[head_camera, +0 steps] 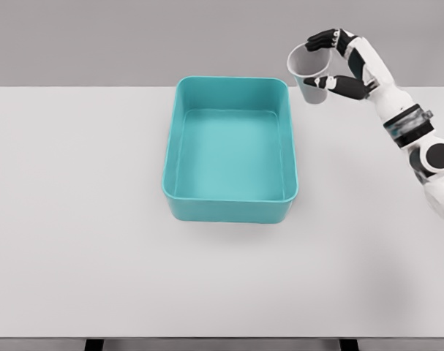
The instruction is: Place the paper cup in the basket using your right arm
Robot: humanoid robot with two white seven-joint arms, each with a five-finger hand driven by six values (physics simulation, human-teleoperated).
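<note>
White paper cup (310, 73) was lifted, clasped in the right hand's (342, 64) fingers (337, 85) above the tabletop's (75, 219) far right edge, just beside the teal basket (179, 191); the drop remained.

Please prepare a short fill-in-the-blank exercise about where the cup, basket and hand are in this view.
1. The right hand is shut on the paper ____.
2. The paper cup is held beyond the basket's far ____ corner, as the picture shows it.
3. The teal basket sits on the white table and holds ____.
4. The cup's open mouth faces ____.

Missing words: cup; right; nothing; upward
</note>
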